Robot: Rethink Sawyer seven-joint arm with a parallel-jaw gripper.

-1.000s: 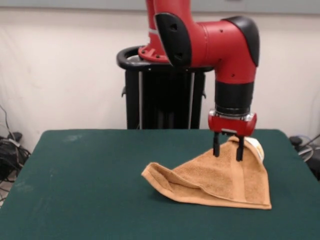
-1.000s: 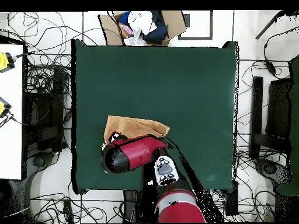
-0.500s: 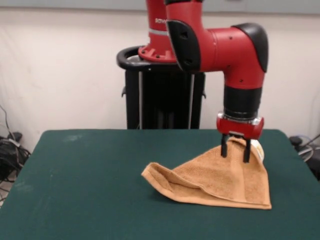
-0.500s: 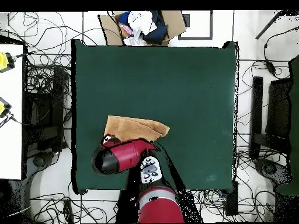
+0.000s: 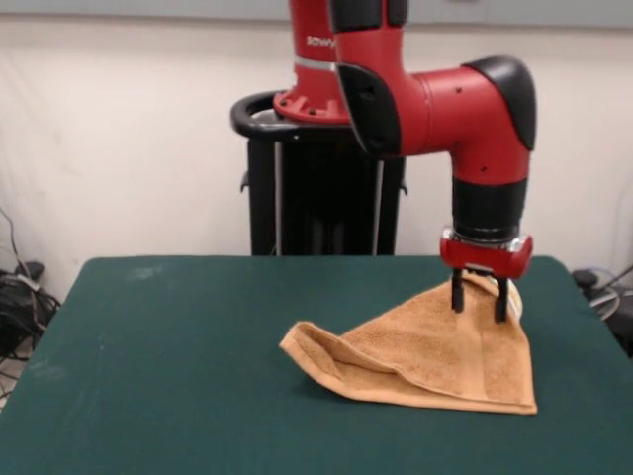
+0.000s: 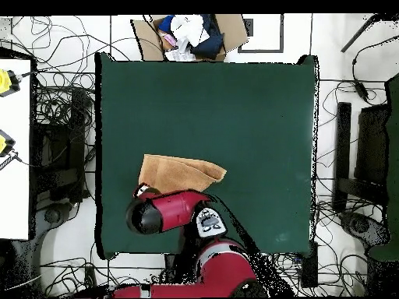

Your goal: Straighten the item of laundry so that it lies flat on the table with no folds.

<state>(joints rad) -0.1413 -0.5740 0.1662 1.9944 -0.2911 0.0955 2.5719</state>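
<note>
On the green surface (image 5: 178,346), far-right corner: claw (image 5: 481,300) is open at towel's raised corner.
Towel is lying bunched w/ folds; flattening is mostly left, by my read.

Arm (image 5: 415,89) enters from the top of the front view: red upright link, then a horizontal red link with a black-capped elbow, then a black wrist section pointing straight down. Red gripper (image 5: 480,302) hangs vertical below the wrist, near the table's (image 5: 178,376) far right corner in the front view. Its two black fingers (image 5: 457,293) point down, slightly parted, open at the raised peak of the towel (image 5: 425,356). In the overhead view the red forearm (image 6: 167,212) lies crosswise, covering the gripper.
</note>
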